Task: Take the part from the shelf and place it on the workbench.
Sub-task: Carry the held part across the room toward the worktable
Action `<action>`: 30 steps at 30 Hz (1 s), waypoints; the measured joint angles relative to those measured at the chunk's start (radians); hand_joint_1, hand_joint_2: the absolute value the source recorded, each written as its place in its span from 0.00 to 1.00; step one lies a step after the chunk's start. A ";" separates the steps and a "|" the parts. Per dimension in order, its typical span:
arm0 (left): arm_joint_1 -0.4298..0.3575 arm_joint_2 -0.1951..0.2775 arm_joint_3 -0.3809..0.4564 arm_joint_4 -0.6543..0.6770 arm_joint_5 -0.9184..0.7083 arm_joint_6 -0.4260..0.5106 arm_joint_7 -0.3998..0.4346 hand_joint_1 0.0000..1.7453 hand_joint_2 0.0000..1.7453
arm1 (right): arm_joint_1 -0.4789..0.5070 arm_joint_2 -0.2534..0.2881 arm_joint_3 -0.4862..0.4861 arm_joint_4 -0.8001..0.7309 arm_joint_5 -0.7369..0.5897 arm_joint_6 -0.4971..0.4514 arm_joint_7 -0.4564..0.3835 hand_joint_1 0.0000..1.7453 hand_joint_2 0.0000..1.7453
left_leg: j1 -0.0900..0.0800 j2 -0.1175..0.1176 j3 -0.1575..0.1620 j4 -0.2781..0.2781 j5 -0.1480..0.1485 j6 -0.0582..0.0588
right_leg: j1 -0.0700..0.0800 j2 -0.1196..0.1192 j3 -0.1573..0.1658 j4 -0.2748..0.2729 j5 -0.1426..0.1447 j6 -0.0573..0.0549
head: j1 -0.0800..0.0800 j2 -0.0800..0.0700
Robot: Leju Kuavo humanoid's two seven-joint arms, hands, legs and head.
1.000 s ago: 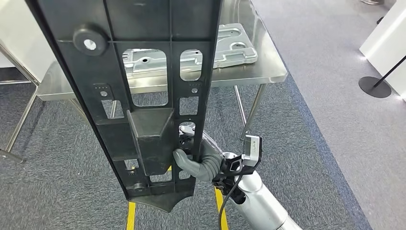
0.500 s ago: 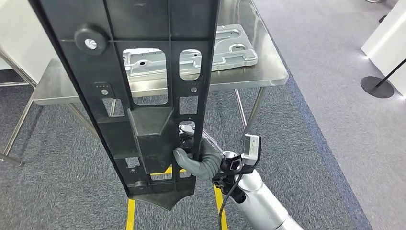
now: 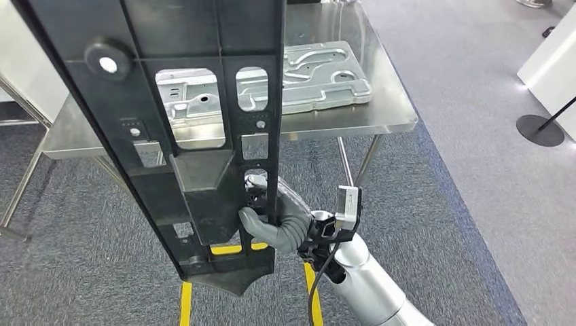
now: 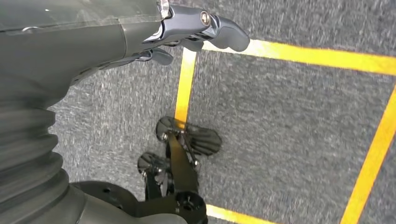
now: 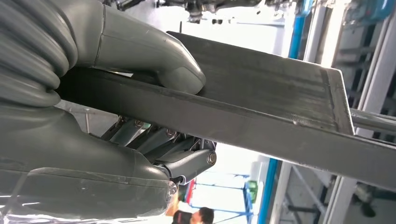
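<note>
With our right hand still clamping the upright black part and our left hand hanging empty, fingers loosely curled, the steel workbench has drawn nearer, so set-down approaches

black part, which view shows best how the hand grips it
The right wrist view: the right hand clamps the black part, thumb one side, fingers the other. The head view shows most of its shape; the left wrist view shows floor.

Steel workbench on grey carpet, a silver metal plate flat on top.
</note>
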 joint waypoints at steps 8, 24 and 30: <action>-0.001 0.000 0.000 0.000 0.002 -0.002 0.000 0.00 1.00 | 0.000 -0.002 0.000 0.010 -0.006 0.000 0.000 1.00 1.00 | 0.003 -0.006 0.054 -0.009 -0.037 0.022 | -0.001 0.002 -0.189 0.249 -0.043 0.016 | 0.006 0.000; 0.000 -0.001 0.000 0.000 0.001 -0.003 0.001 0.00 1.00 | -0.001 0.006 0.002 0.016 -0.008 0.000 0.000 1.00 1.00 | 0.012 -0.002 -0.076 0.202 -0.097 -0.038 | -0.001 0.006 -0.028 -0.011 0.031 -0.034 | -0.001 0.000; 0.000 -0.001 0.000 0.000 0.000 -0.003 0.001 0.00 1.00 | -0.001 0.008 0.003 0.014 -0.008 -0.001 0.002 1.00 1.00 | 0.002 0.002 -0.014 0.009 0.005 -0.005 | 0.003 0.006 0.007 -0.007 -0.002 -0.003 | -0.002 0.000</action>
